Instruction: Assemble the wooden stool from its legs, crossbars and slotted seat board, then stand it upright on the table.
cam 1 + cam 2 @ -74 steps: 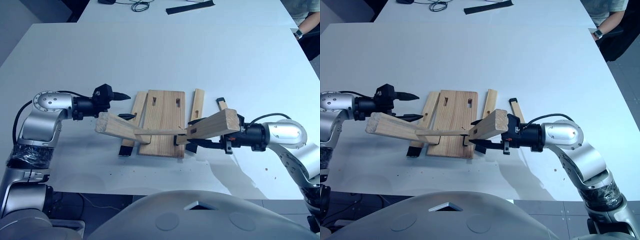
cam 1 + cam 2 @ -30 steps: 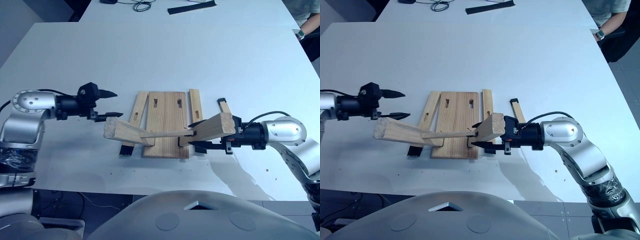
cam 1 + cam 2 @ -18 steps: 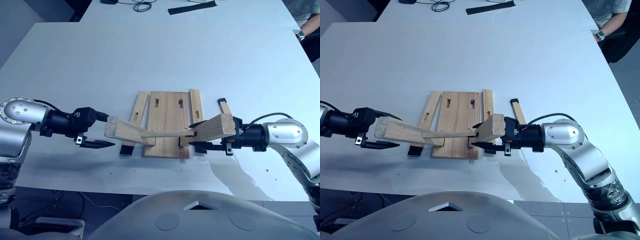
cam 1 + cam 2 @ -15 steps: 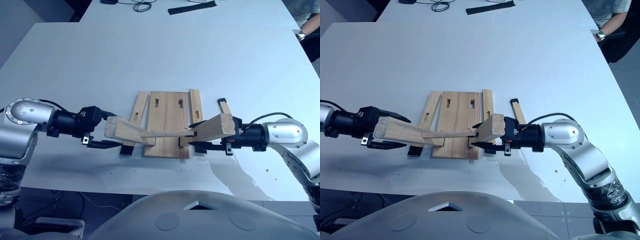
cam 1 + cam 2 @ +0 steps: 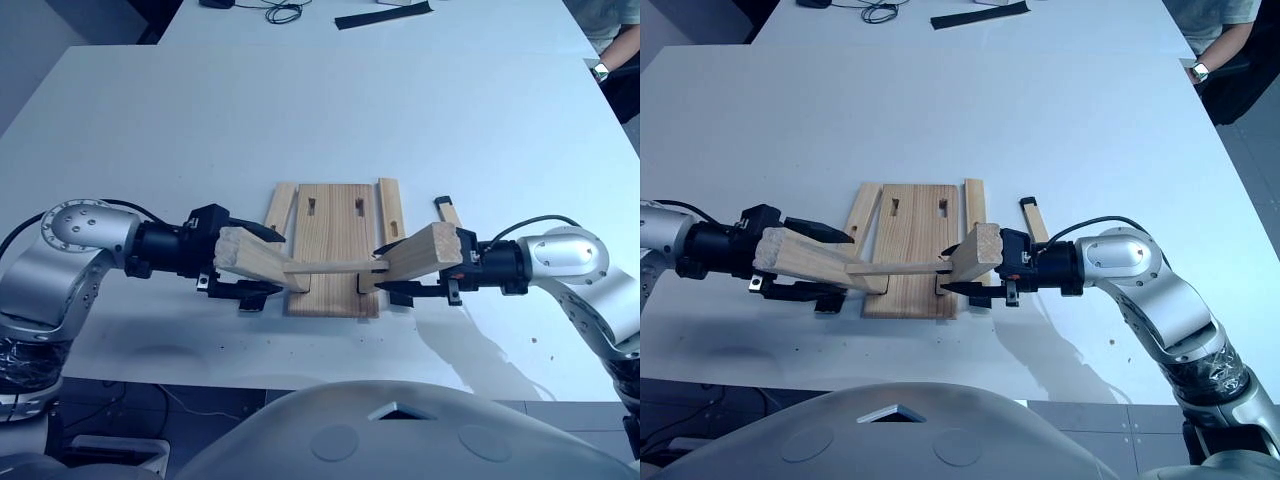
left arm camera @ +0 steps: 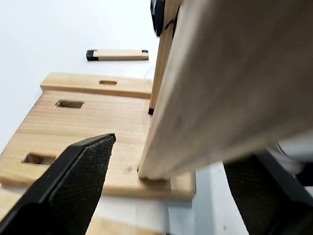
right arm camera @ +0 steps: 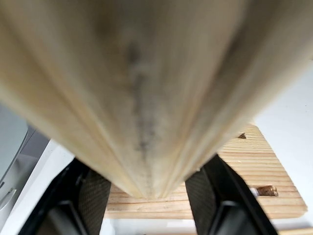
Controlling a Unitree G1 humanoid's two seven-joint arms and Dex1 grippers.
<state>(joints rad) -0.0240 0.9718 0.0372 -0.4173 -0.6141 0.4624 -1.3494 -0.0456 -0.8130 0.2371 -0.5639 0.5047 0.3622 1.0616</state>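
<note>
Two thick wooden legs joined by a thin crossbar [image 5: 330, 267] stand in the near slots of the seat board [image 5: 335, 205], which lies flat on the table. My right gripper [image 5: 385, 270] is shut on the right leg [image 5: 422, 254]; its pads [image 7: 93, 196] press both sides of the wood. My left gripper [image 5: 262, 262] is open and straddles the end of the left leg [image 5: 248, 258]. In the left wrist view one finger [image 6: 73, 186] stands apart from the wood [image 6: 220, 98].
A loose slat [image 5: 282, 196] lies left of the seat board and another slat [image 5: 390, 205] right of it. A short piece with black ends [image 5: 445, 210] lies further right. A black strip [image 5: 383, 15] and cables [image 5: 280, 10] lie far back.
My left gripper went from behind the left leg to its outer end, then moved in until its fingers straddle it. The right arm kept hold and barely moved.
</note>
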